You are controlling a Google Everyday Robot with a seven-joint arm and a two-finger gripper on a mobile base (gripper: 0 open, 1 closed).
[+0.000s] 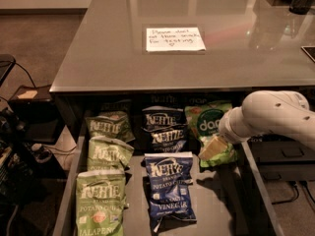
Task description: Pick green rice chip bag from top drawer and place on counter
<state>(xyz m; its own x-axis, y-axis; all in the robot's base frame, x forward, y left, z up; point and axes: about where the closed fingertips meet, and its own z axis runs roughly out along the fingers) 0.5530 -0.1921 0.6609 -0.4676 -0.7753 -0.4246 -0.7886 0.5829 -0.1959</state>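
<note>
Found top drawer (216, 205) pulled open below front edge of desk (98, 53). Located green rice chip bag (209, 122) lying flat in back right part of drawer, just beside dark blue Kettle bags (168, 181). Located tool (214, 147) low over bag's lower right portion, apparently touching it; cannot tell how far open, nor whether bag is held. Noted white arm (275, 114) entering from right, above drawer's right wall. Noted olive Kettle bags (109, 151) in left column. Noted handwritten note (174, 38) on desk, well apart from drawer.
</note>
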